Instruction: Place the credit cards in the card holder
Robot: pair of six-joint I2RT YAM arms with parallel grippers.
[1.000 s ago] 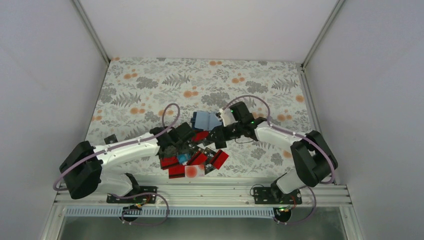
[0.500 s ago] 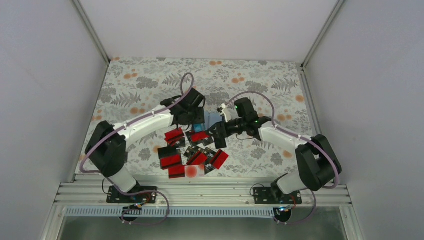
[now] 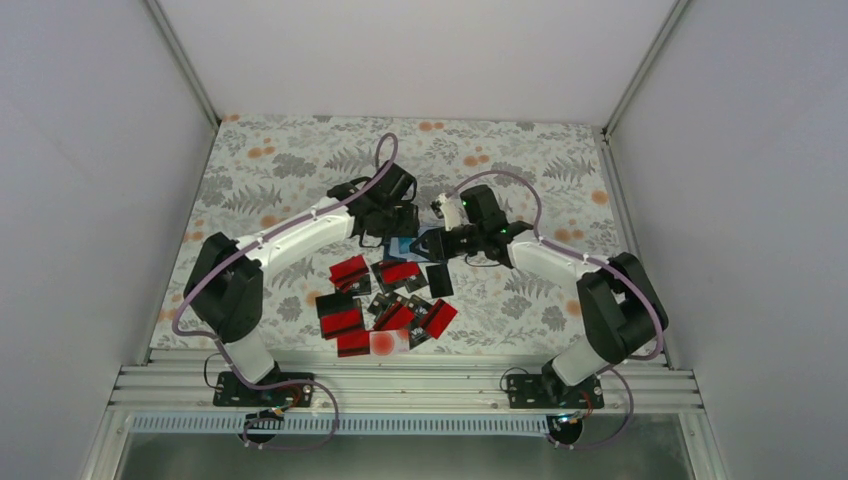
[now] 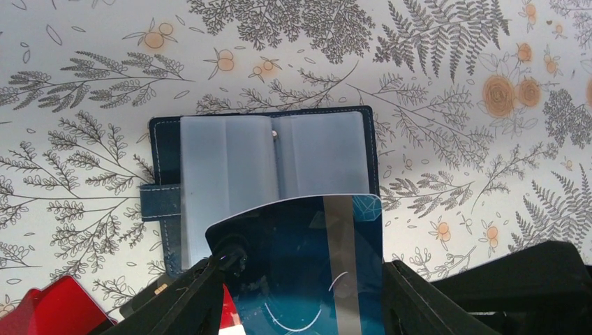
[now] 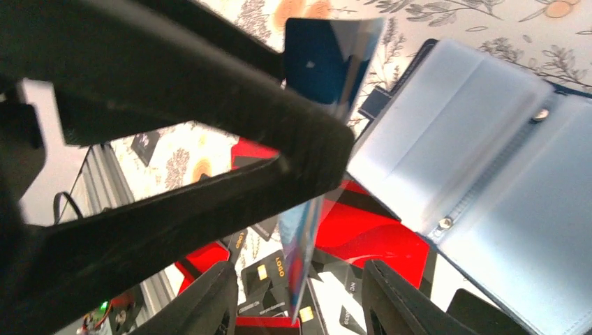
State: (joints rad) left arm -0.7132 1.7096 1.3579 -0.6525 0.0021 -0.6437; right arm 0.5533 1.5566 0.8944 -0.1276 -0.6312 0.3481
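Observation:
The card holder (image 4: 272,160) lies open on the flowered mat, clear sleeves up; it also shows in the right wrist view (image 5: 475,139) and partly in the top view (image 3: 405,244). My left gripper (image 4: 304,272) is shut on a blue card (image 4: 293,230) and holds it tilted just above the holder's near edge. My right gripper (image 5: 297,279) is open beside the holder's right side, its fingers either side of the blue card's (image 5: 328,56) lower edge without touching it. Several red and black cards (image 3: 385,305) lie scattered in front of the holder.
A plain black card (image 3: 439,279) lies right of the pile and a pale card with a red blot (image 3: 388,343) at its near edge. The two grippers are close together over the holder. White walls enclose the mat; a metal rail (image 3: 400,385) runs along the near edge.
My left arm has lifted from the card pile and swung back to the holder with the blue card. My right gripper has shifted a little further back toward the holder.

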